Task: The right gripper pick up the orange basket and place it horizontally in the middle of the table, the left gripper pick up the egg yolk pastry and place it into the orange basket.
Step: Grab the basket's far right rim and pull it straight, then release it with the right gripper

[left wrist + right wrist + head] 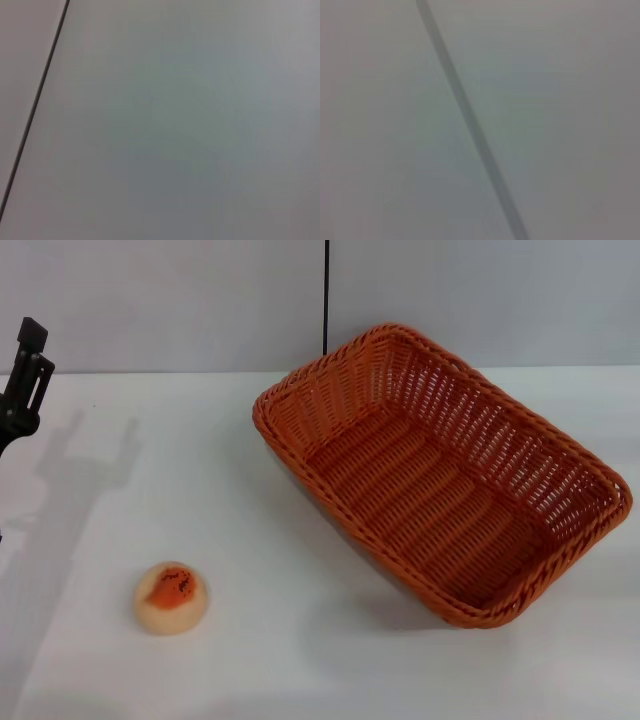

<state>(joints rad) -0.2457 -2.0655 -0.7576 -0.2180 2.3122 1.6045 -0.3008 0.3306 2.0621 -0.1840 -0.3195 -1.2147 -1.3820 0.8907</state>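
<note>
The orange basket [432, 478] lies empty on the white table [300, 640], right of centre, with its long side running diagonally from the far middle to the near right. The egg yolk pastry [171, 597], a pale dome with an orange-red patch on top, sits alone near the front left. My left gripper [27, 366] is raised at the far left edge of the head view, well behind the pastry and only partly in view. The right gripper is out of view. Both wrist views show only a grey wall.
A grey wall stands behind the table, with a dark vertical seam [326, 295] just behind the basket's far corner. The left arm's shadow [70, 470] falls across the table's left side. White tabletop lies between pastry and basket.
</note>
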